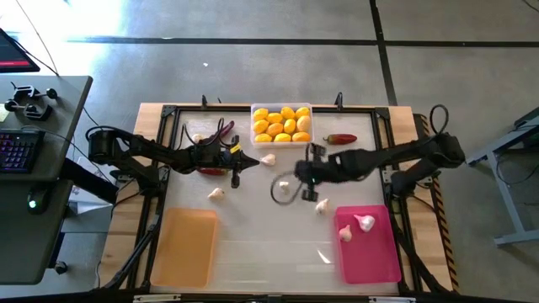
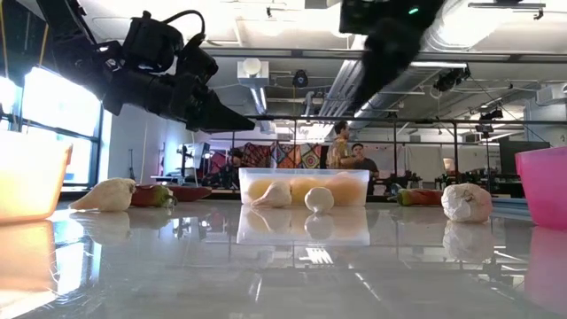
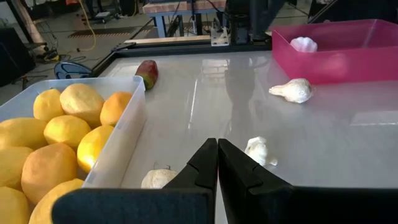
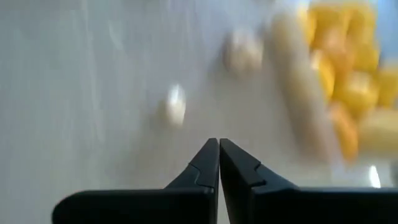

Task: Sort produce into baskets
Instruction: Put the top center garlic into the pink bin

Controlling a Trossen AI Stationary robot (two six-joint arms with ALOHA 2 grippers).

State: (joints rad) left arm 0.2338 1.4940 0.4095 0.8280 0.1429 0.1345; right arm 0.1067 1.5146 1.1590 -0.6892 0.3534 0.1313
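Yellow fruits fill the clear basket (image 1: 282,124) at the table's far edge. The orange basket (image 1: 185,244) stands at the near left with nothing in it. The pink basket (image 1: 367,242), near right, holds two garlic bulbs (image 1: 364,223). Loose garlic bulbs (image 1: 268,158) (image 1: 285,187) (image 1: 322,204) (image 1: 216,193) lie on the table's middle. One red chili (image 1: 341,139) lies right of the clear basket, and others (image 1: 210,133) lie to its left. My left gripper (image 3: 217,144) is shut, held above the table near the clear basket's near left corner. My right gripper (image 4: 219,143) is shut, raised over the table's middle.
A black frame (image 1: 160,168) runs around the tabletop. A desk with a keyboard (image 1: 17,147) stands off the table's left side. People show in the room beyond the far edge (image 2: 345,155). Bare tabletop lies between the orange and pink baskets (image 1: 278,252).
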